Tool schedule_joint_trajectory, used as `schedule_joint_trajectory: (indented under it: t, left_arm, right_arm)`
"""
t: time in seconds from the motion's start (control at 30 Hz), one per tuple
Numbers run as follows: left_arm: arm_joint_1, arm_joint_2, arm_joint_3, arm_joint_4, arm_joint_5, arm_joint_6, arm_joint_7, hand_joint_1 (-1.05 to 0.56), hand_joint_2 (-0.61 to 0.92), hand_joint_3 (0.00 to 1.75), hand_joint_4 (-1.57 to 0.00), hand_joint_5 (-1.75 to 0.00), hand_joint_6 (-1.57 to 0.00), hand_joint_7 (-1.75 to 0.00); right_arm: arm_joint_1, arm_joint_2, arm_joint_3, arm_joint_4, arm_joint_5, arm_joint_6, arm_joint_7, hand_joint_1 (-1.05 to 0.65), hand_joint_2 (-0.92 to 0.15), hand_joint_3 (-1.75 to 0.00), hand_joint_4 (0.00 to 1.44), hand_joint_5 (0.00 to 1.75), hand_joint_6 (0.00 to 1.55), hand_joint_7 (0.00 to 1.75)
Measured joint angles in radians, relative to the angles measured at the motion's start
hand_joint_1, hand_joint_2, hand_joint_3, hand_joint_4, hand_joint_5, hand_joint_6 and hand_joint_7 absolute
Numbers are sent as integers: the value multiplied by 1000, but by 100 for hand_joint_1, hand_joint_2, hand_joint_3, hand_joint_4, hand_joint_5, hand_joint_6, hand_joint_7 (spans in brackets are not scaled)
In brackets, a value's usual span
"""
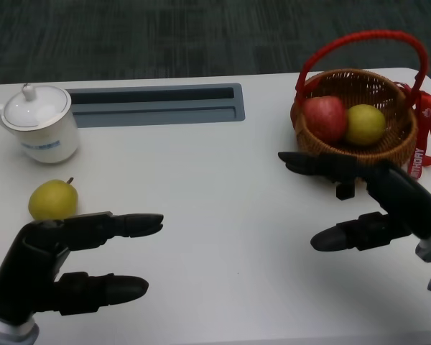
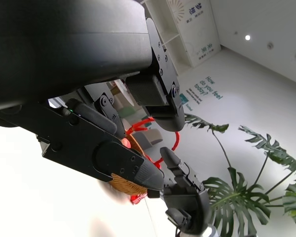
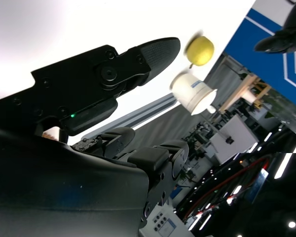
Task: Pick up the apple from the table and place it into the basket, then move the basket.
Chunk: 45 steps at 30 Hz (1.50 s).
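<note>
A red apple (image 1: pixel 325 117) lies in the wicker basket (image 1: pixel 388 147) at the back right, beside a yellow-green fruit (image 1: pixel 365 124). The basket has a red arched handle (image 1: pixel 359 39). A second yellow-green fruit (image 1: pixel 52 200) sits on the table at the left. My left hand (image 1: pixel 65 262) hovers just in front of that fruit, fingers apart and empty. In front of the basket my right hand (image 1: pixel 377 201) is spread and holds nothing, its upper fingers close to the wicker wall. The left wrist view shows the basket (image 2: pixel 126 185) past my fingers (image 2: pixel 103 148).
A white lidded mug (image 1: pixel 39 122) stands at the back left. A grey recessed slot (image 1: pixel 158 104) runs along the table's far edge. A red printed ribbon (image 1: pixel 425 136) hangs off the basket's right side. The right wrist view shows the mug (image 3: pixel 192 94) and table fruit (image 3: pixel 199 50).
</note>
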Motion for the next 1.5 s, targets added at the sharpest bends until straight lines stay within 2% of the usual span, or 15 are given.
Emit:
schedule_joint_trajectory:
  t: [0.2,0.53,1.03,1.5]
  left_arm:
    - [-9,0,8,21,-4,-10,-5,-50,80,0,-98,0,-88,-1]
    - [-15,0,16,31,-14,-16,-17,-46,77,0,-100,-1,-90,-1]
    - [-27,1,25,28,-23,-16,-31,-45,75,0,-104,-2,-92,-1]
    - [-37,2,27,32,-22,-16,-40,-45,75,0,-105,-1,-93,-1]
  right_arm:
    - [56,93,-11,-47,133,3,83,-46,-77,0,71,2,62,2]
    - [91,183,-19,-22,142,-3,137,-40,-78,0,79,2,72,2]
    - [94,194,-22,12,43,-55,103,-40,-79,0,81,1,75,1]
    - [94,184,-22,17,18,-77,70,-40,-79,0,80,0,73,0]
